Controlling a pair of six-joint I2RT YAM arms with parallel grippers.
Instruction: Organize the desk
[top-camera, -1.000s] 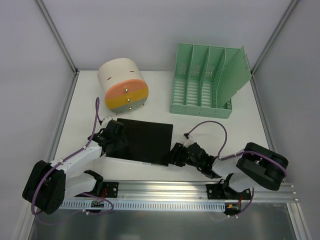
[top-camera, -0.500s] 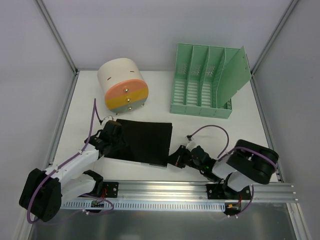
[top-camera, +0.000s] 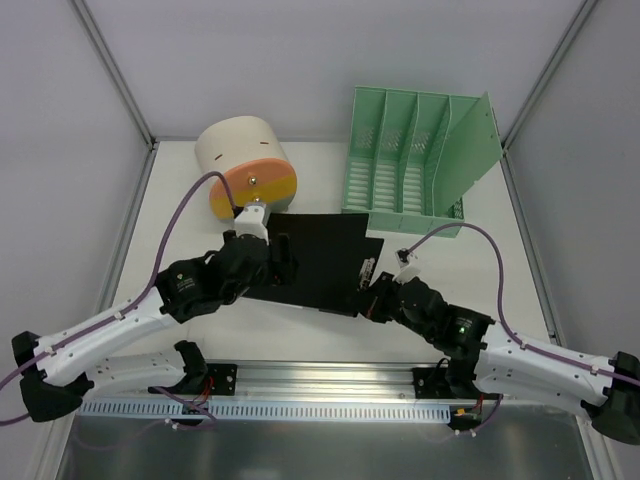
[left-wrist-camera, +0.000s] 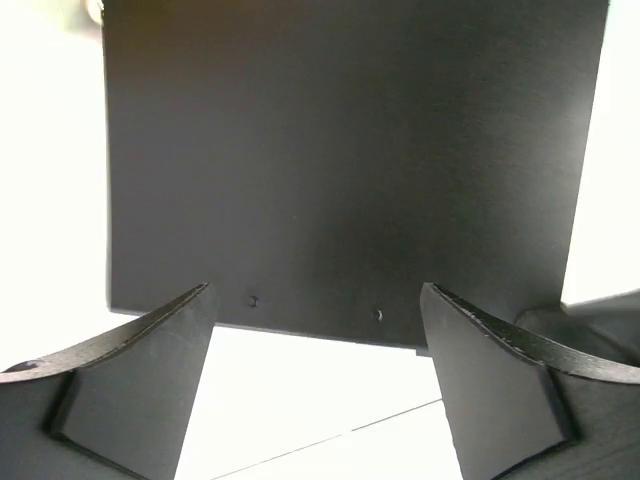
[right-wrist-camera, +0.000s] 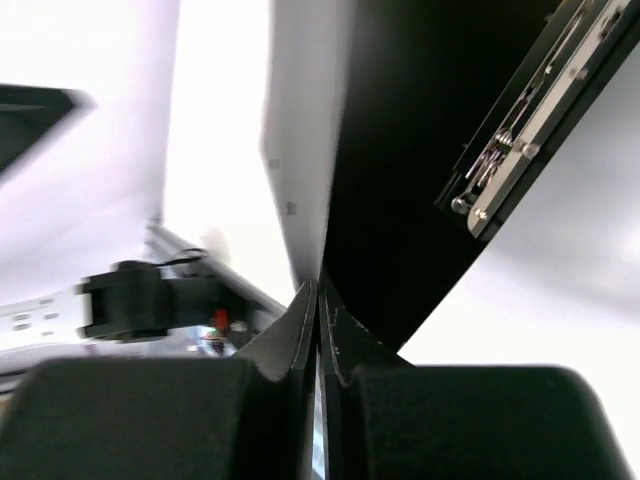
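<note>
Table (top-camera: 315, 180) white, grey-walled, carrying a black clipboard (top-camera: 320, 260) at mid-front, a green rack (top-camera: 410, 170) back right, a round drawer unit (top-camera: 240, 150) back left. Clipboard's far corner close to rack. Right claw (right-wrist-camera: 318, 290) pinched shut on clipboard's right edge, near its metal clip (right-wrist-camera: 500, 160). Left claw (left-wrist-camera: 315, 295) spread wide at clipboard's left edge, holding nothing.

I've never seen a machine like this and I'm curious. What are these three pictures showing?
Those are two robot arms bolted to a white desk. The wide picture looks down from above; the other two come from small cameras on each arm's wrist. On the desk stand a round cream drawer box and a green file rack. The right gripper is pinched shut on the edge of a black clipboard. The left gripper is open at the clipboard's other side, not squeezing it.
</note>
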